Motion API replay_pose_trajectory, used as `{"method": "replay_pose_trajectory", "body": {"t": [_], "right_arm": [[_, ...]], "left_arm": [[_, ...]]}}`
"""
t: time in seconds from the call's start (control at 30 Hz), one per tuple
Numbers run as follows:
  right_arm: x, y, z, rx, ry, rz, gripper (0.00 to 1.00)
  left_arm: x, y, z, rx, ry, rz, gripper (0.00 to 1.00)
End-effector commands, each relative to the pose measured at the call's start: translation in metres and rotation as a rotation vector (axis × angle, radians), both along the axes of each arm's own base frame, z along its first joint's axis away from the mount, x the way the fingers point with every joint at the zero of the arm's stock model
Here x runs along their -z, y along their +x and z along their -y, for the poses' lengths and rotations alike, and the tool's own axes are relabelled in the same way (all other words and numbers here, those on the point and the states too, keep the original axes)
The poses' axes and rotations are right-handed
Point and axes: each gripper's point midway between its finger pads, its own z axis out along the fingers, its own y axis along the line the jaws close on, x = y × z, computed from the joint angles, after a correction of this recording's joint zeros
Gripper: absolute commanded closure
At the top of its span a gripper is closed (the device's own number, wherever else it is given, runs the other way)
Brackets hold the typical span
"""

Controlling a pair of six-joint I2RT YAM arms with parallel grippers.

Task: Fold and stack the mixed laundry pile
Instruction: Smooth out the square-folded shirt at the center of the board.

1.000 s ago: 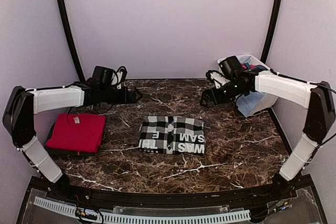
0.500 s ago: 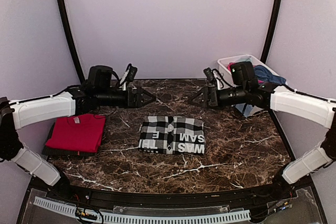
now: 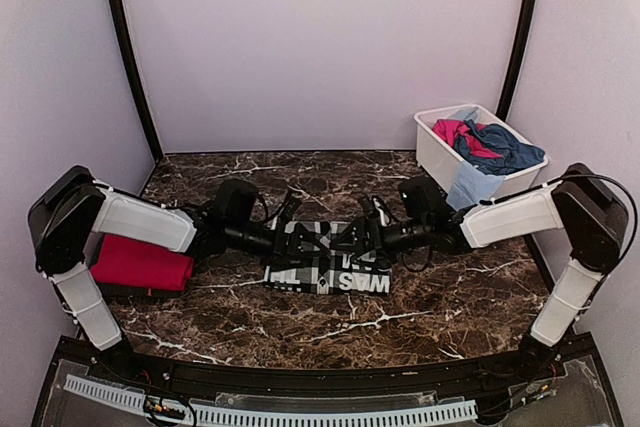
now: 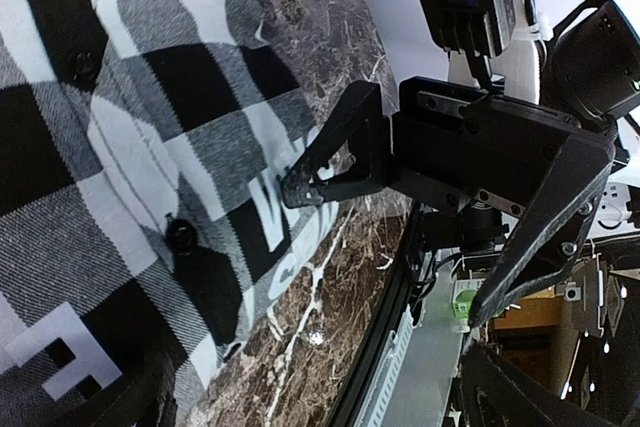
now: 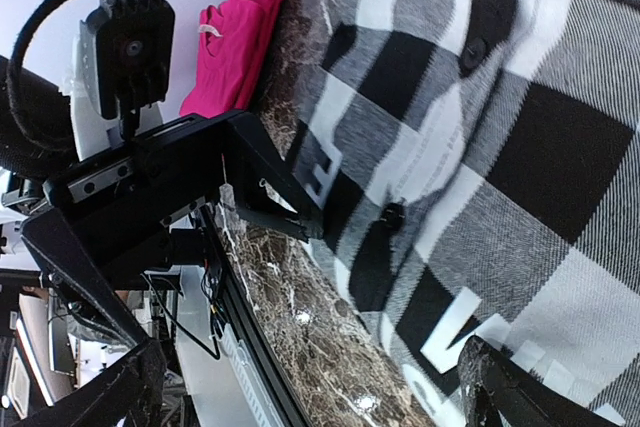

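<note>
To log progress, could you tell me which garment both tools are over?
The black-and-white checked shirt mid-table; the red tee lies folded far left, other pieces sit in the white tub.

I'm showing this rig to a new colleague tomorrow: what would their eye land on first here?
The left arm and right arm reach inward, their open jaws facing each other low over the folded black-and-white checked shirt in the middle of the dark marble table. Next come the bright red tee folded at the left edge, and the white tub at the back right, heaped with pink and blue garments.
</note>
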Motion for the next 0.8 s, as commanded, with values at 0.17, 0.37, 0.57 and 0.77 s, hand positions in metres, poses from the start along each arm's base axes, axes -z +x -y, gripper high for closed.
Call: {"method": "replay_pose_trajectory", "body": {"t": [0.17, 0.37, 0.57, 0.77], "right_arm": [[0.078, 0.001, 0.027, 0.061, -0.071, -0.113, 0.01], [0.066, 0.004, 0.050, 0.059, -0.092, -0.070, 0.01], [-0.021, 0.024, 0.037, 0.024, 0.006, 0.108, 0.01], [-0.037, 0.059, 0.012, 0.006, 0.072, 0.133, 0.01]], "left_arm": [[0.067, 0.011, -0.022, -0.077, 0.015, -0.104, 0.01], [0.067, 0.001, -0.042, -0.065, 0.075, -0.067, 0.01], [-0.004, 0.019, -0.030, -0.039, 0.055, 0.096, 0.01], [-0.032, 0.061, 0.000, -0.052, -0.008, 0.174, 0.01]]}}
